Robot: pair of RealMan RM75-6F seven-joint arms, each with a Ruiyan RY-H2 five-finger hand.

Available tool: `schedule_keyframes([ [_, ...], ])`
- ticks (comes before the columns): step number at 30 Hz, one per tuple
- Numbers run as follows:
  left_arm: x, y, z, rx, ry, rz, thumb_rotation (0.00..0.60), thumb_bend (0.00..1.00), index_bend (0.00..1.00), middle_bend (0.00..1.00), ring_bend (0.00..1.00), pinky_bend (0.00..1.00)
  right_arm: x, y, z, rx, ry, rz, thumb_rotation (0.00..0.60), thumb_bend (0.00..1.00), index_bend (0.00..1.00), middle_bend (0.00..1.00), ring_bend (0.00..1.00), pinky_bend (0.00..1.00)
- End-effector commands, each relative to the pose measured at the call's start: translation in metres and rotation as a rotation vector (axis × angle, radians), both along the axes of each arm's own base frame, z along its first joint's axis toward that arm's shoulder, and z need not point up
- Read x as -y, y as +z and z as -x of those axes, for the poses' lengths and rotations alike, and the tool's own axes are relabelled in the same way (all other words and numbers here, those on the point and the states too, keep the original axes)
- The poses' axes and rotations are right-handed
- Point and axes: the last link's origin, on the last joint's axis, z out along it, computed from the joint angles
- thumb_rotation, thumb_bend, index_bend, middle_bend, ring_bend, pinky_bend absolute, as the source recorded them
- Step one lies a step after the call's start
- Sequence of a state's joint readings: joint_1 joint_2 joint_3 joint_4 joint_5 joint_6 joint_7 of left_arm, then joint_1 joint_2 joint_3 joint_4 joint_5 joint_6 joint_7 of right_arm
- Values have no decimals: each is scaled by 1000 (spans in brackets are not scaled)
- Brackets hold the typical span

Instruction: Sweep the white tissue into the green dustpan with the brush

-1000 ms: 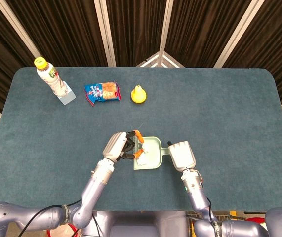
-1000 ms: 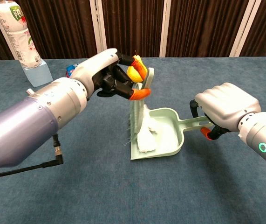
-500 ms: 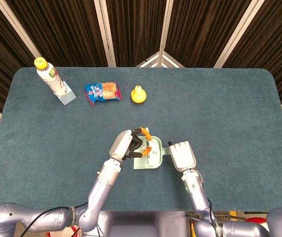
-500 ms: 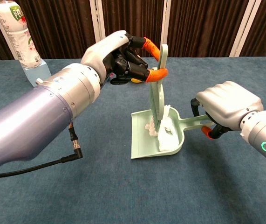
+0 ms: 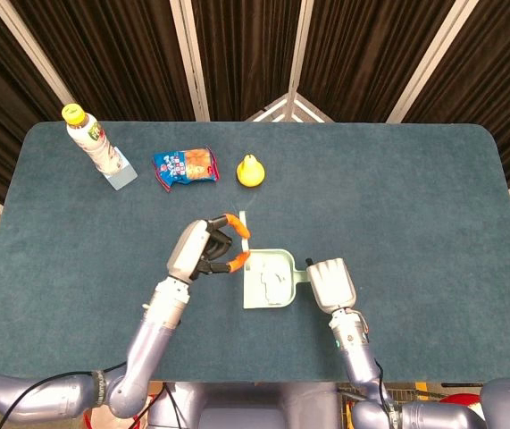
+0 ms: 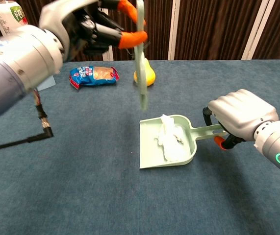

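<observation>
Left hand (image 6: 88, 29) raised well above the blue felt tabletop (image 5: 397, 206), orange-tipped fingers (image 6: 132, 38) pinching the top of the pale green flat brush (image 6: 140, 58) — long axis near vertical, bristle end pointing down, clear of the surface. Pale green plastic dustpan (image 6: 152, 149) flat on the tabletop, mouth toward the robot's left, handle toward the right. Crumpled white tissue (image 6: 171, 139) inside the pan, against its back wall. Right hand (image 6: 240, 117) low, fingers curled around the dustpan handle, back of the hand up. Farther off: yellow pear-shaped toy (image 5: 251, 171), blue snack packet (image 5: 184, 165), yellow-capped drink bottle (image 5: 92, 143).
</observation>
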State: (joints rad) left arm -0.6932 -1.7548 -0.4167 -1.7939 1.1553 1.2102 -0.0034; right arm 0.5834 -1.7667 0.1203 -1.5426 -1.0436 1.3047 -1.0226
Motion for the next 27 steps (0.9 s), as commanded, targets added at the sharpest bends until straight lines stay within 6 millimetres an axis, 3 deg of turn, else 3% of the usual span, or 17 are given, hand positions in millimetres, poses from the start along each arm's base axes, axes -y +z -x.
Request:
schedule_keyframes([
  [1,-5,16,8,4,14,-30,600,498,780,1000,981,1000,-1,0,-2,-4,-2,3,600,494,213,847,865,846],
  [3,-8,23,14,0,26,-43,600,497,780,1000,981,1000,-2,1,-3,-10,-3,8,600,494,68,847,865,846],
  [5,-11,30,20,-1,43,-54,600,497,780,1000,981,1000,-2,2,-4,-14,-5,15,600,495,4,847,865,846],
  [14,-19,50,43,-77,73,-95,600,497,779,1000,981,1000,-3,9,-8,-38,-8,43,600,494,0,847,865,846],
  [27,-30,76,98,-567,205,-150,600,499,767,1000,981,1000,-4,26,-11,-25,-14,62,600,494,0,847,865,846],
])
